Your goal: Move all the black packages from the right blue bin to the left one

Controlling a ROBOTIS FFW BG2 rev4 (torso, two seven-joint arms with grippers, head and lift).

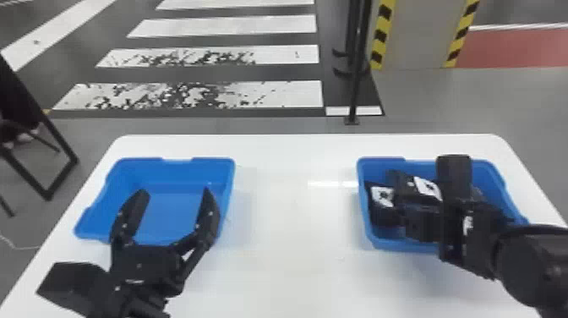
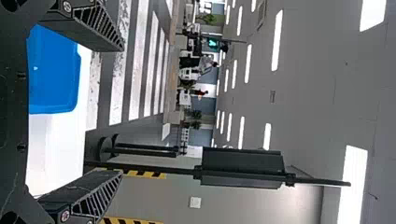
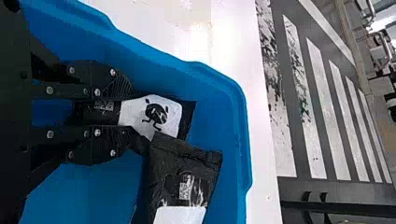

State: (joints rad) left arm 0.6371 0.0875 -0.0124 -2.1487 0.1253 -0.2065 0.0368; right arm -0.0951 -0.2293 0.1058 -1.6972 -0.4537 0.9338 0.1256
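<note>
- Head view: left claw (image 1: 174, 193), fingers apart over the left bin (image 1: 169, 215), smooth blue; right claw (image 1: 412, 223) inside the right bin (image 1: 391, 245), on the glossy white desk (image 1: 296, 258).
- Left wrist view: ridged fingers spread.
- Right wrist view: claw clamped on black package (image 3: 105, 118), its white label (image 3: 140, 114) bearing a black figure; beside it, crinkled package (image 3: 161, 170), square code (image 3: 185, 190).

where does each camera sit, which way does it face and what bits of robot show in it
Head view: on the head, facing forward and down over the table; the left gripper and right arm show.
Left wrist view: on the left wrist, facing past its open fingers to the floor stripes and ceiling.
Right wrist view: on the right wrist, facing into the right bin; the right gripper shows, shut on a black package.
Head and left wrist views share the left bin.
</note>
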